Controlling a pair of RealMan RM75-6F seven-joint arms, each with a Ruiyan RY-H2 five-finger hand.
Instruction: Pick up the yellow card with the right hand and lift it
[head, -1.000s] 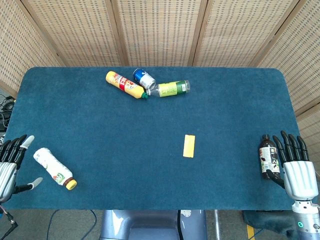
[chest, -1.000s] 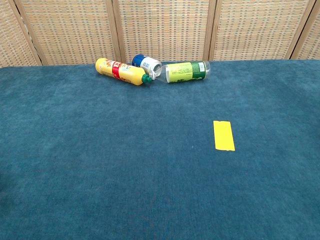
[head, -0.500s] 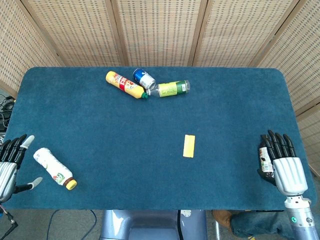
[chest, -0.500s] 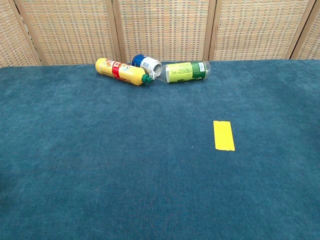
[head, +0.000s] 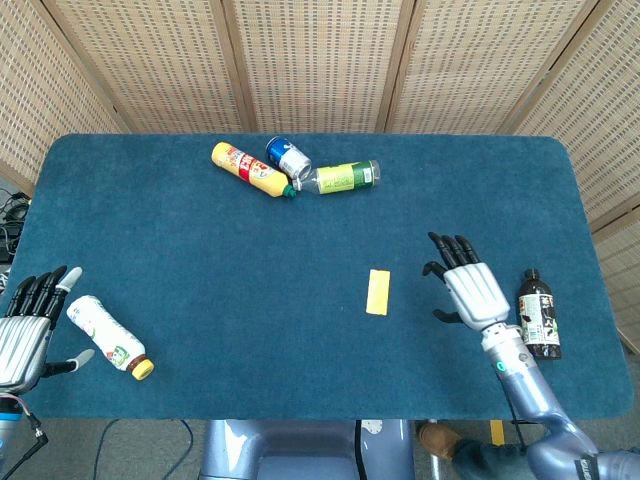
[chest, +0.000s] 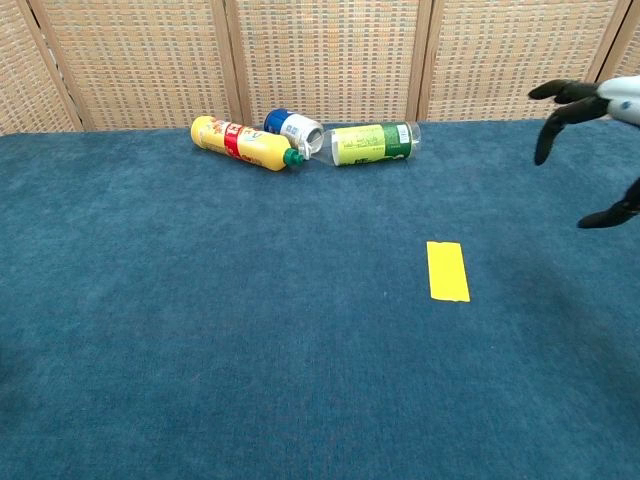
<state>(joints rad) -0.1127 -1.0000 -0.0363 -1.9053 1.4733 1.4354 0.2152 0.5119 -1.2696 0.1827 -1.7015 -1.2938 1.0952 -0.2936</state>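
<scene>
The yellow card (head: 378, 292) (chest: 447, 270) lies flat on the blue table cloth, right of centre. My right hand (head: 465, 284) (chest: 592, 135) hovers above the table a short way to the card's right, fingers spread and empty, not touching the card. My left hand (head: 30, 325) stays at the front left edge of the table, fingers apart, holding nothing, beside a white bottle (head: 108, 336).
A dark bottle (head: 538, 314) lies at the front right, just right of my right hand. At the back lie a yellow bottle (head: 251, 170) (chest: 245, 144), a blue can (head: 288, 157) (chest: 293, 128) and a green-labelled bottle (head: 342, 177) (chest: 373, 142) together. Wicker screens stand behind the table.
My right hand has left the dark bottle at the right edge, come down and moved left toward the card, and now shows in the chest view. The left hand shifted slightly.
</scene>
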